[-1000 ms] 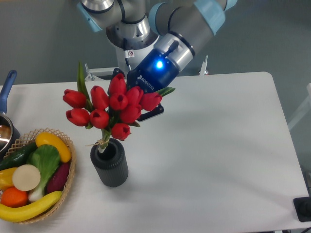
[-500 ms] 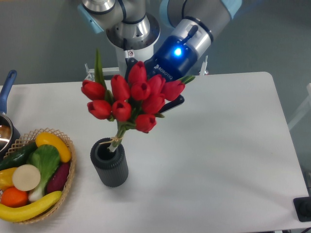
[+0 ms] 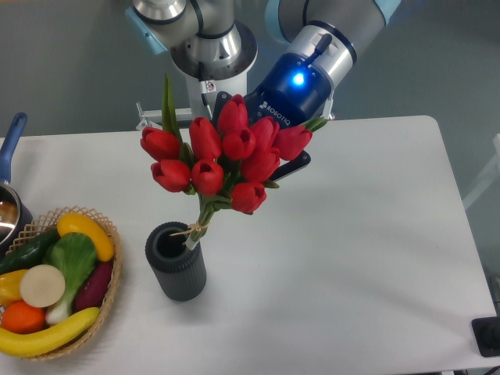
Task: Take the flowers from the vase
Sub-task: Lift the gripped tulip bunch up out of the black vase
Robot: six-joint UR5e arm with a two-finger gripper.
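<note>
The flowers (image 3: 230, 156), a bunch of red tulip buds with green stems tied with string, hang tilted above the table. Their stem ends reach down to the mouth of the vase (image 3: 176, 263). The vase is a small dark grey ribbed pot standing upright on the white table. My gripper (image 3: 262, 142) comes in from the upper right behind the buds and is shut on the flowers. One dark finger (image 3: 291, 166) shows at the bunch's right side. The buds hide the rest of the grip.
A wicker basket (image 3: 112, 273) of fruit and vegetables sits at the front left beside the vase. A pot with a blue handle (image 3: 11, 134) is at the left edge. A small black object (image 3: 487, 336) sits at the lower right. The arm's base (image 3: 205, 55) stands behind the table.
My gripper has risen and moved right with the flowers. The stems have slid up out of the vase until only their ends are at its mouth. The vase has stayed put.
</note>
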